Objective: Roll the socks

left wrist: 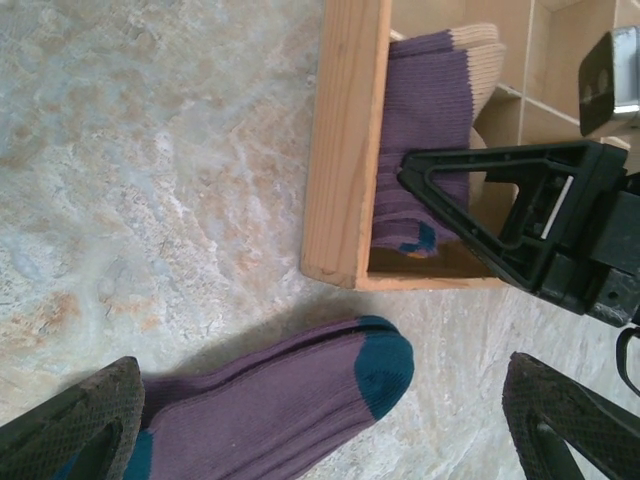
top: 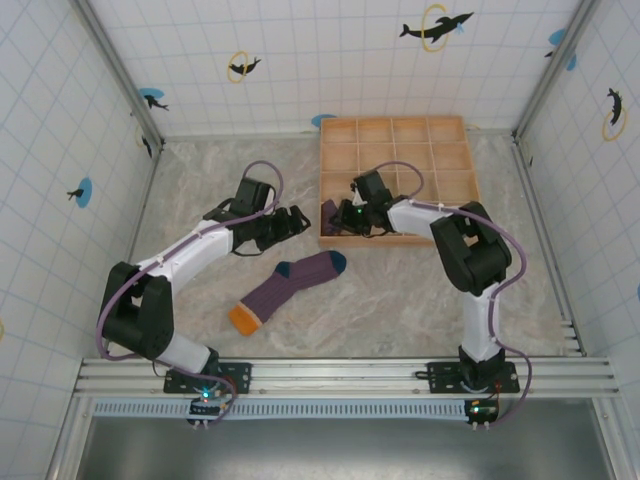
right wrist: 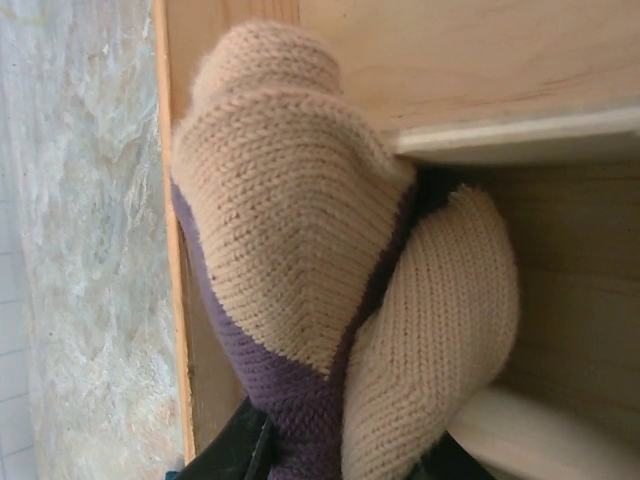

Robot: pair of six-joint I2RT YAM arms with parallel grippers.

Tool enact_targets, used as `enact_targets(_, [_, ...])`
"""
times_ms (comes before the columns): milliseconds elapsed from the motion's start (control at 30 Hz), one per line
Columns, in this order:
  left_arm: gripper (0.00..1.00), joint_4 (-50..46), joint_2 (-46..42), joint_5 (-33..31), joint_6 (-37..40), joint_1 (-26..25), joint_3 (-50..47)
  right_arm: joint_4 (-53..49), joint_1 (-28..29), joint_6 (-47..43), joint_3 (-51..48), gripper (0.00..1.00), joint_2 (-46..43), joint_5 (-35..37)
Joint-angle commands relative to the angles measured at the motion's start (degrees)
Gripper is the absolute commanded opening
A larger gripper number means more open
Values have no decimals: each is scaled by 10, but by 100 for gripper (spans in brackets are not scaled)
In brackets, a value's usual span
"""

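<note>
Left gripper [top: 293, 222], jaws spread wide and empty, hovers over the marble table [top: 400, 300]. At its six o'clock a purple sock [top: 288, 284] lies flat. At its three o'clock, right gripper [top: 336, 217] clenches a rolled purple-and-tan sock [right wrist: 300, 260] inside the wooden tray [top: 400, 241], near-left compartment.

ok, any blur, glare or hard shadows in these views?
Top external: sharp, even light, no glare on the table. Left wrist: flat sock sharp, with a soft shadow band along it. Right wrist: rolled sock crisp up close, table beside it softer.
</note>
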Motion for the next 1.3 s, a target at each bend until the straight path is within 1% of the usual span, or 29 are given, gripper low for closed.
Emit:
enact_targets(0, [94, 24, 7, 13, -14, 1, -15, -82, 3, -4, 22, 16, 20, 3])
enact_targets(33, [94, 33, 11, 19, -18, 1, -21, -87, 3, -4, 27, 17, 25, 6])
enact_targets(133, [93, 62, 25, 34, -29, 1, -25, -157, 3, -27, 71, 21, 53, 14])
enact_targets(200, [93, 73, 35, 40, -32, 0, -22, -183, 5, -36, 86, 24, 60, 21])
enact_targets(233, [92, 76, 41, 41, -32, -1, -17, -189, 6, -40, 88, 28, 60, 27])
enact_targets(333, [92, 75, 52, 41, -28, -1, -14, -194, 7, -46, 83, 42, 52, 43])
enact_targets(367, [92, 75, 54, 41, -27, -1, 7, -193, 7, -47, 82, 46, 50, 46])
enact_targets(433, [92, 75, 56, 43, -27, -1, 13, -193, 7, -52, 84, 52, 47, 49])
enact_targets(500, [92, 75, 55, 44, -27, -1, 13, -194, 7, -56, 85, 55, 41, 53])
enact_targets(567, [92, 75, 52, 43, -25, -1, 8, -196, 7, -60, 89, 56, 35, 59])
enact_targets(633, [92, 73, 50, 40, -25, -1, 4, -209, 7, -69, 99, 64, 32, 66])
enact_targets(667, [92, 73, 50, 39, -24, -2, 3, -215, 8, -74, 103, 66, 30, 70])
enact_targets(900, [91, 75, 56, 39, -31, -5, 9, -235, 8, -106, 108, 70, -2, 112])
enact_targets(1167, [91, 75, 64, 36, -33, -15, 16, -242, 7, -131, 99, 73, -30, 123])
enact_targets(1267, [90, 75, 64, 35, -34, -17, 16, -239, 7, -134, 96, 72, -40, 130])
